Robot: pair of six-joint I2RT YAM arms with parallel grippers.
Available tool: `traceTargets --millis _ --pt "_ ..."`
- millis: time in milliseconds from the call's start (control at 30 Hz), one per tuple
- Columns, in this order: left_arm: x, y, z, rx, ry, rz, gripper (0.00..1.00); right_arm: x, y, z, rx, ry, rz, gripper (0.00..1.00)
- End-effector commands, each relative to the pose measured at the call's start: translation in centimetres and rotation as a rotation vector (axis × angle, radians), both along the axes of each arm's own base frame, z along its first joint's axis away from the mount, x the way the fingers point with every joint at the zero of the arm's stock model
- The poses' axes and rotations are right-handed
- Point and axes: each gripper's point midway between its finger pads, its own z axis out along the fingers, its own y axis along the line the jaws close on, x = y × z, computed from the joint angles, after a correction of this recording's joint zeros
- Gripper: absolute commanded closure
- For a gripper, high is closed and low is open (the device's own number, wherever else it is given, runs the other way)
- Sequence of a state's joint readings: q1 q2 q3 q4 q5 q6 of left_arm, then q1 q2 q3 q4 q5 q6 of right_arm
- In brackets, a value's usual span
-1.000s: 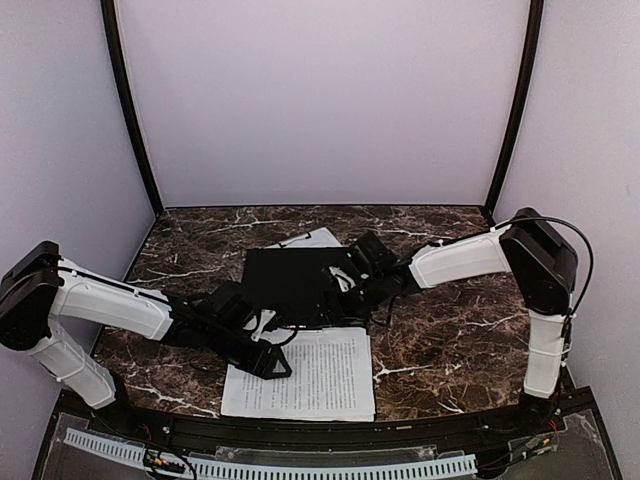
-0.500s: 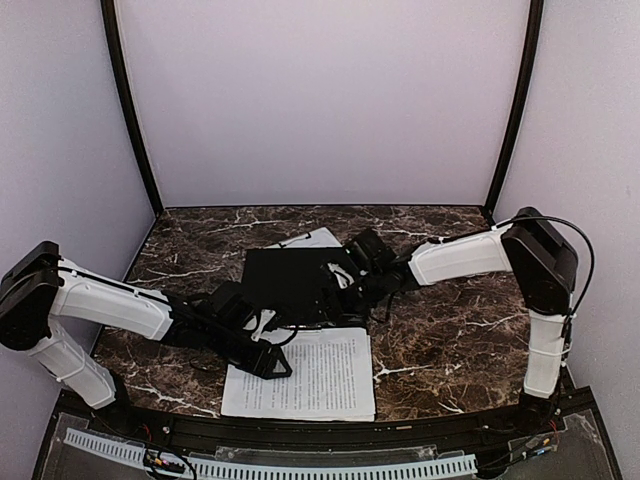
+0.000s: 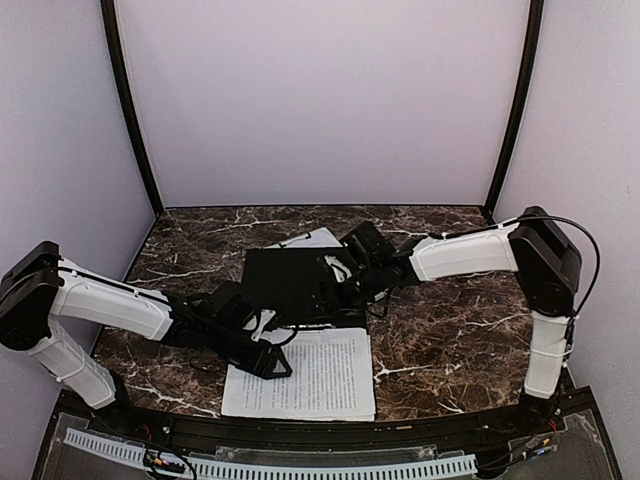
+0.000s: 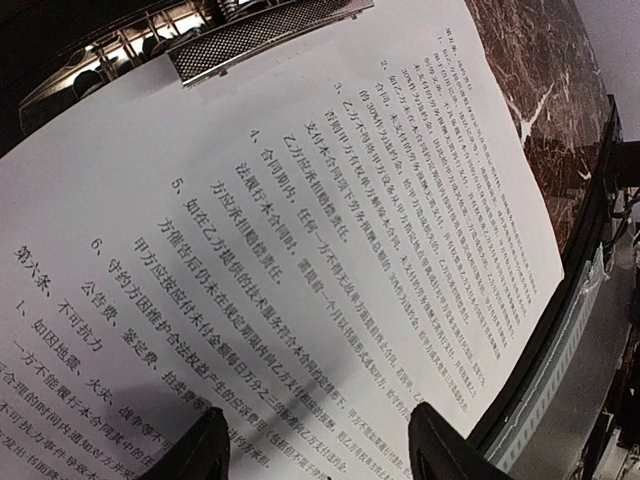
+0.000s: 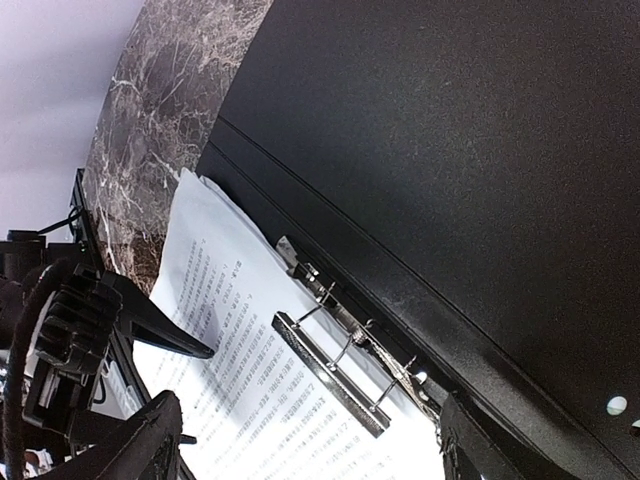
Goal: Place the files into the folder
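The folder point(image 3: 290, 280) lies open mid-table, its black inside facing up; it also fills the right wrist view point(image 5: 450, 150). The files point(image 3: 320, 375), white sheets of dense black text, lie on its near half under a metal spring clip point(image 5: 335, 375), which also shows in the left wrist view point(image 4: 265, 35). I cannot tell how many sheets are stacked. My left gripper point(image 3: 274, 366) is open, low over the sheets' left part point(image 4: 330, 230), with its fingertips point(image 4: 195, 450) apart. My right gripper point(image 3: 342, 276) is open and empty, above the black flap near the clip.
A pale flat board point(image 3: 310, 238) with a small clip sticks out behind the folder. The marble table point(image 3: 450, 330) ends at a black rail point(image 3: 400, 425) just in front of the sheets. Purple walls close in the back and sides.
My right gripper has drifted slightly up over the black flap. The left arm and the sheets have not moved.
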State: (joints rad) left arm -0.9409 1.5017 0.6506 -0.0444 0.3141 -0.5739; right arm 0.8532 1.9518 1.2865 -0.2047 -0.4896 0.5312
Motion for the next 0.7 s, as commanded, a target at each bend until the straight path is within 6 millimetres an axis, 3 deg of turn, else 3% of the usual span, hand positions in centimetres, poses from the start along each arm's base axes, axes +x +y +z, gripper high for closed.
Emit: traceTargets --millis 0,300,667 --pt "-1.2 2.0 -2.2 0.092 0.044 0.012 0.39 0.4 -0.2 1.2 -0.018 -0.057 -0.014 0.13" --pt "-1.2 2.1 -2.1 0.094 0.041 0.014 0.38 0.7 -1.9 -1.3 -0.124 -0.032 -0.050 0.12" --pt "-1.2 2.2 -2.1 0.092 0.039 0.016 0.39 -0.2 -1.9 -2.7 -0.120 0.019 -0.027 0.12"
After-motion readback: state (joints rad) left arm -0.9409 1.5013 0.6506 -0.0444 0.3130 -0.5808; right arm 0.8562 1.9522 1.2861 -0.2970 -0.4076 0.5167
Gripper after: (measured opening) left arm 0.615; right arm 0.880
